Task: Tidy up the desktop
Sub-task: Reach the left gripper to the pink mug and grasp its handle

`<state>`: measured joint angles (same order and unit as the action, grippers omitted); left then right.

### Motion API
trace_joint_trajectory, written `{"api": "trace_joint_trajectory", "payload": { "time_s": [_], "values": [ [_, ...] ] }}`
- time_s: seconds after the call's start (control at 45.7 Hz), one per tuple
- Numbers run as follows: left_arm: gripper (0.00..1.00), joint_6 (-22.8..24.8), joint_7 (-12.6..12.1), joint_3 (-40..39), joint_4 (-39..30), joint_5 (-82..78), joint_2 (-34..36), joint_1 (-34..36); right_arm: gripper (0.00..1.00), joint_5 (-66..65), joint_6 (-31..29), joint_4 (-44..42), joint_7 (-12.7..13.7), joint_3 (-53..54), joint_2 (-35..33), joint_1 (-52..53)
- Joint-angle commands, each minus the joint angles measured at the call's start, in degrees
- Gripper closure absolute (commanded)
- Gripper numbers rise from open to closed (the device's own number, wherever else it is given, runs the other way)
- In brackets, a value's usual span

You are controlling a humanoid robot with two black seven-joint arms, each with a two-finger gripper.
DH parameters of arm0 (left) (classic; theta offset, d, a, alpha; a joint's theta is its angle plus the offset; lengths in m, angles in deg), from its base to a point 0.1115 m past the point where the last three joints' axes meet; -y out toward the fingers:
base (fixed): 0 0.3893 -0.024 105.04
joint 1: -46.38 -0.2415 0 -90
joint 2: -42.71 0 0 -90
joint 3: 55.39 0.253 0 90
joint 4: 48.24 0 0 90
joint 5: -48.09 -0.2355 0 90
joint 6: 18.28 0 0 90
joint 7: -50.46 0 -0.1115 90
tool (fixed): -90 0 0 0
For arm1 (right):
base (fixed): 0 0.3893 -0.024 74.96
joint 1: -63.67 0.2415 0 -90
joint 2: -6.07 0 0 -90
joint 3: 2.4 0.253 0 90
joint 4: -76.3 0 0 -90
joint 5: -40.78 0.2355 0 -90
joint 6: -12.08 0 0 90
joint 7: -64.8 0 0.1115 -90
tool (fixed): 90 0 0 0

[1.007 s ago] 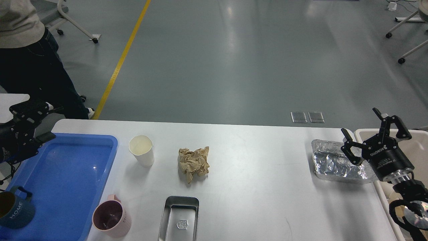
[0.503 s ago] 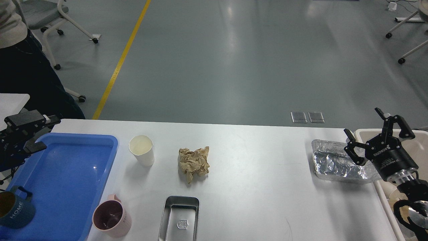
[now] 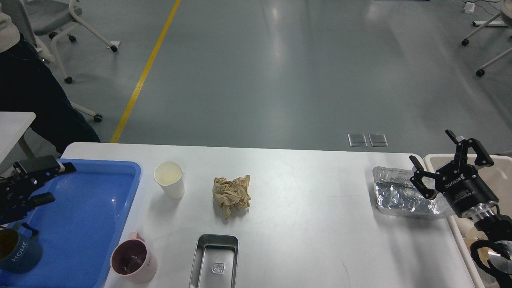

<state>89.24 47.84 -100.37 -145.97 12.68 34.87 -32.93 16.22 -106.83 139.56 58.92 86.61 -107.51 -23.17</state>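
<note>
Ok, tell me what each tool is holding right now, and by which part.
Nothing is held. The right tool is open beside the foil tray, clasping nothing. The left tool hangs open and bare over the blue tray.

Bright, even overhead lighting, sharp focus

Ceiling lights are glaring in pale streaks off the grey floor (image 3: 280, 60) far beyond the right end effector (image 3: 450, 162); foil (image 3: 400, 196) just beside it is glinting, and objects are casting soft, faint shadows on the surface (image 3: 312, 224).

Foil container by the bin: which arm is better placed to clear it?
Right. The right pincer hangs open just beside the foil container; the left pincer is across the desktop over the blue tray.
</note>
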Motion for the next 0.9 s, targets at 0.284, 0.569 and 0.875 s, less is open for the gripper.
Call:
{"api": "trace_joint_trajectory", "payload": {
  "time_s": [0.284,0.569,0.875],
  "values": [
    [0.04,0.5,0.3,10.1,0.0,-24.0,-7.5,0.7,0.00,-0.1,-0.1,0.0,0.0,0.0,0.0,0.0],
    [0.04,0.6,0.7,12.6,0.8,-31.0,-12.4,0.5,0.00,-0.1,-0.2,-0.1,-0.1,0.0,-0.1,-0.1],
    [0.05,0.6,0.1,13.2,3.1,-32.7,-15.5,0.0,0.00,-0.1,-0.2,0.0,-0.2,0.0,-0.1,-0.2]
  ]
}}
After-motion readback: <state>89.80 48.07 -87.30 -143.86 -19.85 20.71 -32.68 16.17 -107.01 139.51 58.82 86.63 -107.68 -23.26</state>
